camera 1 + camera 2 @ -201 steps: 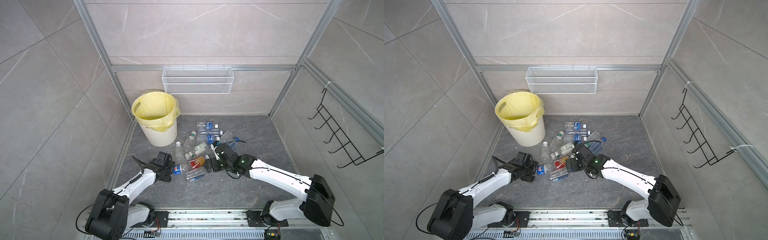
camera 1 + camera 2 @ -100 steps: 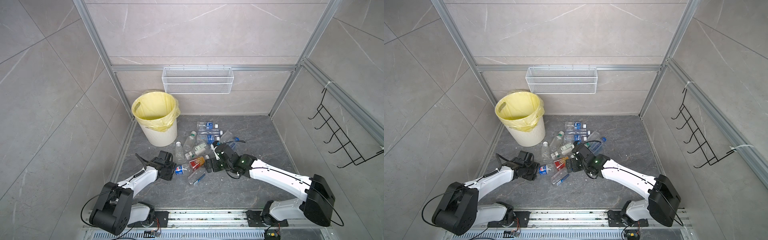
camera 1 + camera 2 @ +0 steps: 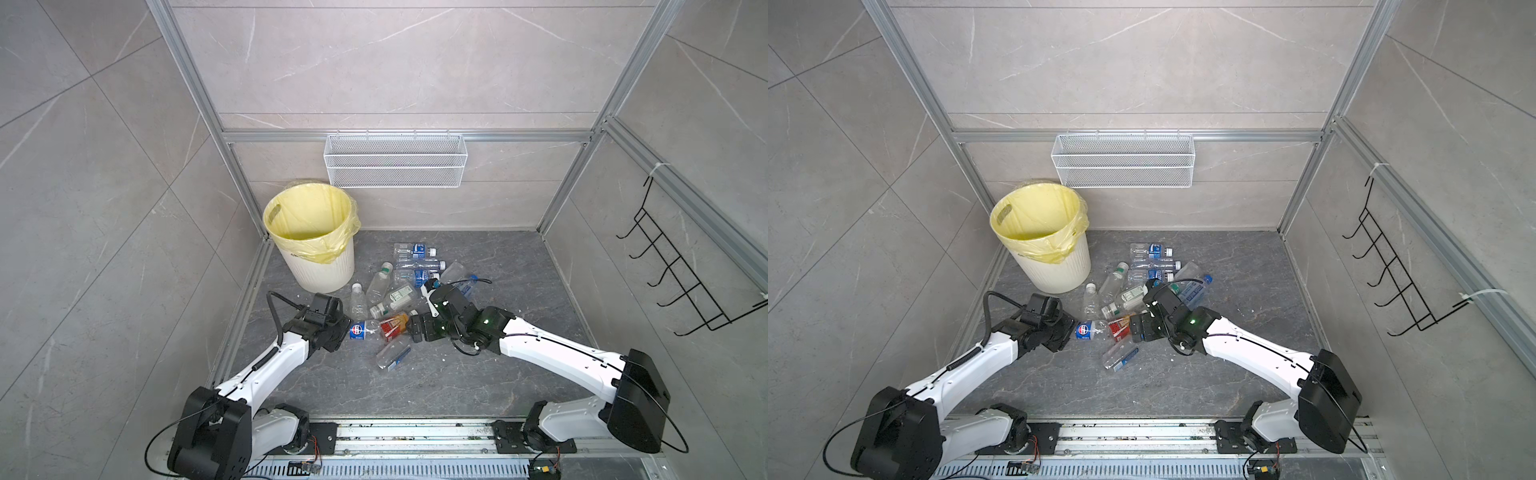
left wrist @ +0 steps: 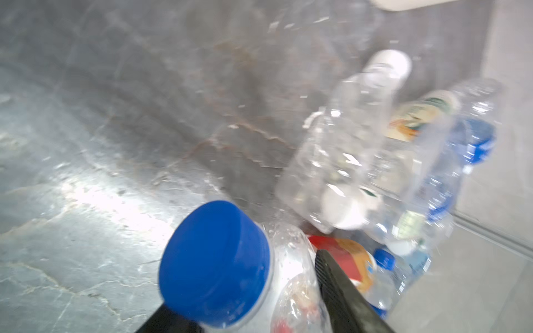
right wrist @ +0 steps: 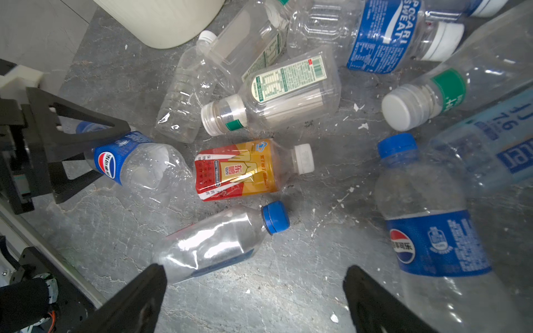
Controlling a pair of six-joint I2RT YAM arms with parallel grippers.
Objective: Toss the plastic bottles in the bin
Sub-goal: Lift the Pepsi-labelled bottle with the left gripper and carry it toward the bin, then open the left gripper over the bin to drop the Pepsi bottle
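Left fingers (image 5: 98, 128) clamped on blue-labelled bottle (image 5: 121, 157) near its cap, right fingers (image 5: 372, 302) spread apart, clear bottle (image 5: 213, 245) just beside one

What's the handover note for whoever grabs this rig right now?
Left hand: shut on the neck end of the Pepsi-labelled bottle, which is already being lifted.
Right hand: open, empty, low over the pile.
Bottles: in a loose pile on the floor beside the bin.
Done: no bottle visible in the bin's yellow bag.
Left: finish lifting the gripped bottle, drop it in the bin, then clear the pile one by one.
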